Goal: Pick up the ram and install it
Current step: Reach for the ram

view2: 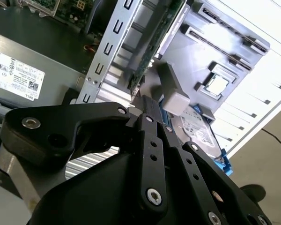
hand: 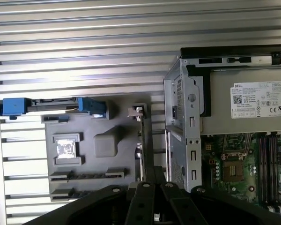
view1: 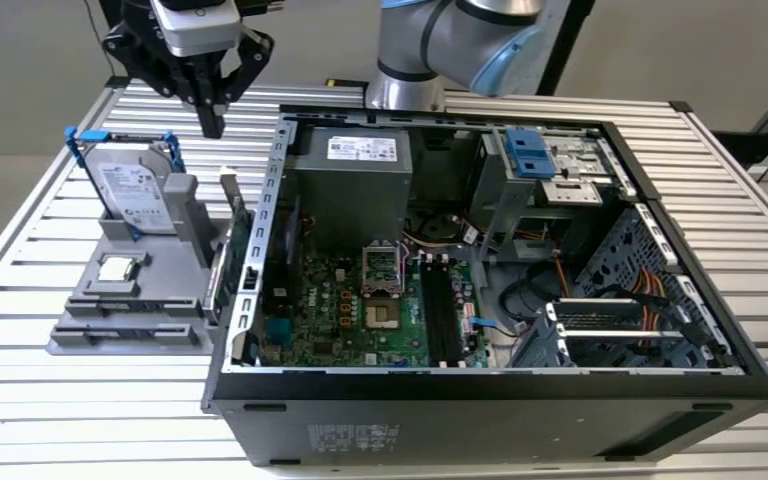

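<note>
The ram (view1: 233, 228) is two thin sticks standing on edge in the slots of the grey holder (view1: 128, 332) that lies against the open computer case (view1: 491, 390). In both wrist views it is two narrow dark strips. My gripper (view1: 211, 120) hangs above the green expansion card's far end, clear of it, its black fingers shut together with nothing between them. The fingertips (hand: 149, 180) (view2: 147, 107) line up over the card's length. Dark memory slots (view1: 440, 310) run along the motherboard inside the case.
A silver hard drive in a blue frame (view1: 131, 190) stands upright in the holder, and a small square processor chip (view1: 117, 268) lies flat near it. The case's metal wall (hand: 182, 136) rises right beside the expansion card. The slatted table (view1: 77, 420) carries everything.
</note>
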You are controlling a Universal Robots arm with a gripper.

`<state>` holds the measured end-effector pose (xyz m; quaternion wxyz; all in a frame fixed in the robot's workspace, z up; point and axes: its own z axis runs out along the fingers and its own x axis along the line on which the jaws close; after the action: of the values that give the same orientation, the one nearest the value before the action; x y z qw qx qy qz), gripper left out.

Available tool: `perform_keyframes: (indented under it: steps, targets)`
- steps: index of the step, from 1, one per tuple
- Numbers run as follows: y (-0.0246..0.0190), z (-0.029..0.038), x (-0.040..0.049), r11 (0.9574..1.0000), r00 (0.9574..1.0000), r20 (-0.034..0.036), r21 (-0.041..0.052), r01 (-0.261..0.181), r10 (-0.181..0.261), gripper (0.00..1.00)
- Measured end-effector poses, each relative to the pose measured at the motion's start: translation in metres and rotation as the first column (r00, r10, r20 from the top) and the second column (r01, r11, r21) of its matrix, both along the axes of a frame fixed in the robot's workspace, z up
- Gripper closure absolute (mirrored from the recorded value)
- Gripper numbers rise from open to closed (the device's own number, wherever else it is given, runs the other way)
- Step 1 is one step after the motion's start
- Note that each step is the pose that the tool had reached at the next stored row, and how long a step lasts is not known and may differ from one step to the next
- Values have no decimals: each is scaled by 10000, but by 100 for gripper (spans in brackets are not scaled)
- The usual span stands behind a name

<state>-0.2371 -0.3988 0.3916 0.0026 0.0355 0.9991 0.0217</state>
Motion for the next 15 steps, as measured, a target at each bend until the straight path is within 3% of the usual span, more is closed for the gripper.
perform_keyframes:
  steps: [15]
  targets:
    - [0, -3, -81, 10000, 10000, -86, 1, 0, 0, 100]
